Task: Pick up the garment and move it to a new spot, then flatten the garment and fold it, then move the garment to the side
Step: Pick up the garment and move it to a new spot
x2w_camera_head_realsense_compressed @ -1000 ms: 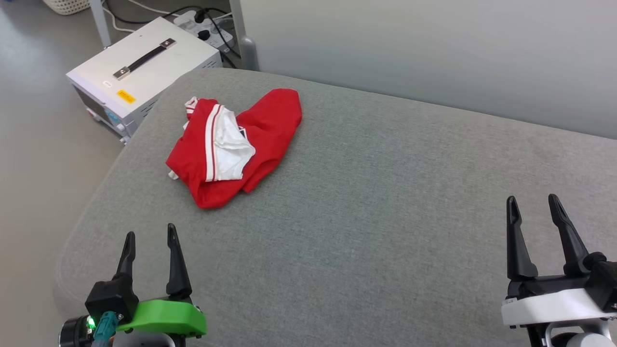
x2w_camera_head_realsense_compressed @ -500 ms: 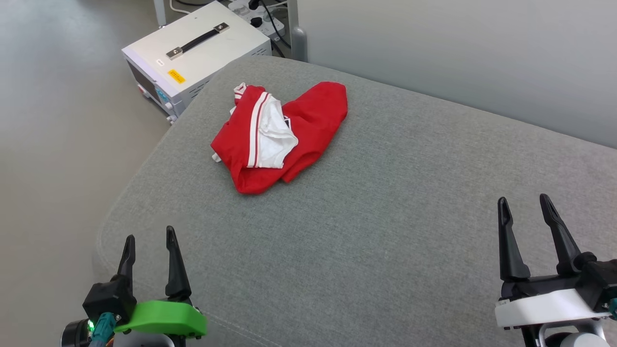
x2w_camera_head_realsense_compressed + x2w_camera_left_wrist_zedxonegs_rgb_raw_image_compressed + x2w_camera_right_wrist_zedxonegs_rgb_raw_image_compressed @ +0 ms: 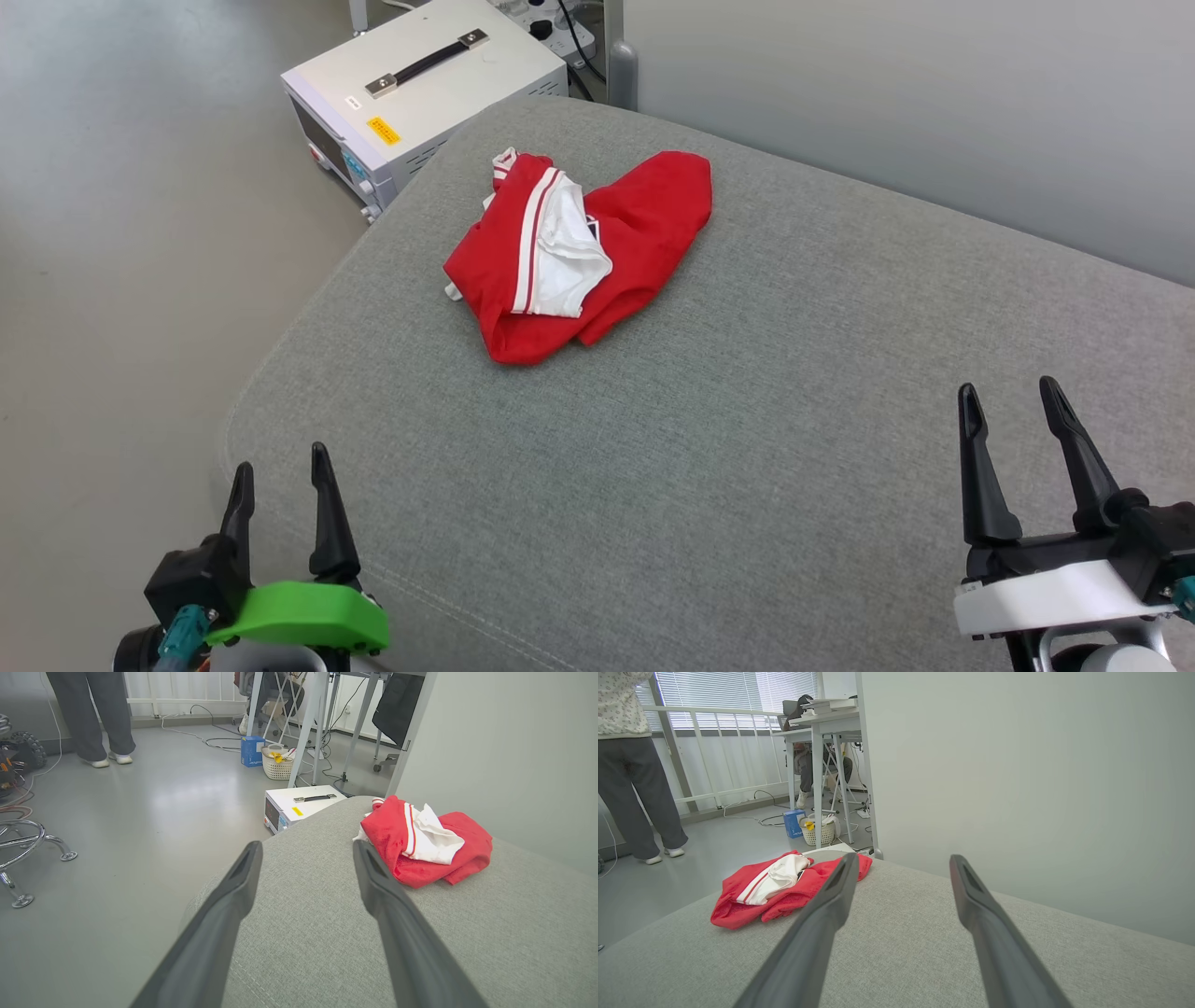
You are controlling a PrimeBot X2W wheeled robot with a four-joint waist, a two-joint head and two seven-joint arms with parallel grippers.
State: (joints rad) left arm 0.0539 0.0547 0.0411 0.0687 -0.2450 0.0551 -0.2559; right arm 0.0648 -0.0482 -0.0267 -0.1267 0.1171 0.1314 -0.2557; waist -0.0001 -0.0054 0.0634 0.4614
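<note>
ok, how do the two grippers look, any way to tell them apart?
Left gripper: long tapered black jaws, black block, bright green bracket, teal cable plug. Right gripper: same black jaws, white bracket, teal plug at its edge.

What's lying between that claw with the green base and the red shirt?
Nothing: only bare grey cushion runs from the open left gripper to the crumpled garment, as the head view shows.
</note>
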